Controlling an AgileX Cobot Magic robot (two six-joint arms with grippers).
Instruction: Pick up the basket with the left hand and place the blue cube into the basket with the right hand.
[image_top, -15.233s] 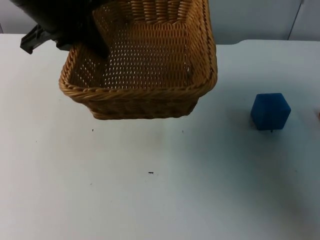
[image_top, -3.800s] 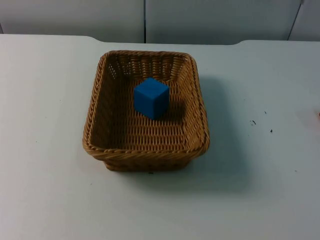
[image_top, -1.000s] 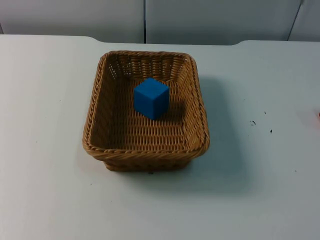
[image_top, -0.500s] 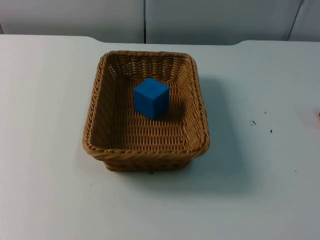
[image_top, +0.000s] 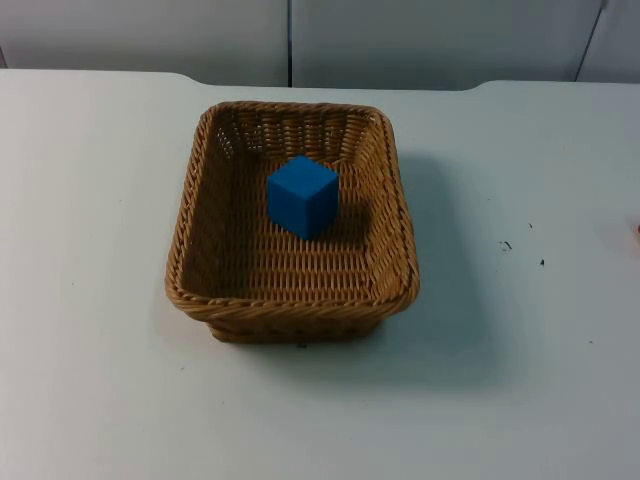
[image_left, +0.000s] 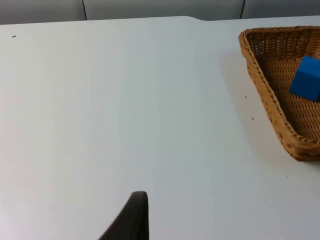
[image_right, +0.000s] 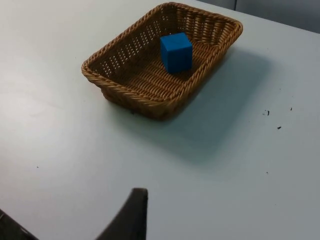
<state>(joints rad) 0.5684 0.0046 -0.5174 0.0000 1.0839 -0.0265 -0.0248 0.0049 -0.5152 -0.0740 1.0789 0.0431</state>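
Note:
The brown wicker basket (image_top: 202, 197) stands flat on the white table, a little left of the middle in the top view. The blue cube (image_top: 302, 196) rests upright inside it, toward the basket's far side. Nothing touches either one. My left gripper (image_left: 131, 220) hovers over bare table well away from the basket (image_left: 265, 95), with the cube (image_left: 306, 79) seen past its rim. My right gripper (image_right: 129, 217) is also drawn back, looking from a distance at the basket (image_right: 131, 93) and the cube (image_right: 176, 51).
The grey partition wall (image_top: 300, 40) closes the table's far edge. A few small dark specks (image_top: 506, 245) mark the table right of the basket. Open white table surrounds the basket on all sides.
Much earlier the left arm held the basket in the air and the cube sat on the table at the right. Now the basket is down with the cube inside. Nothing moved in the last second.

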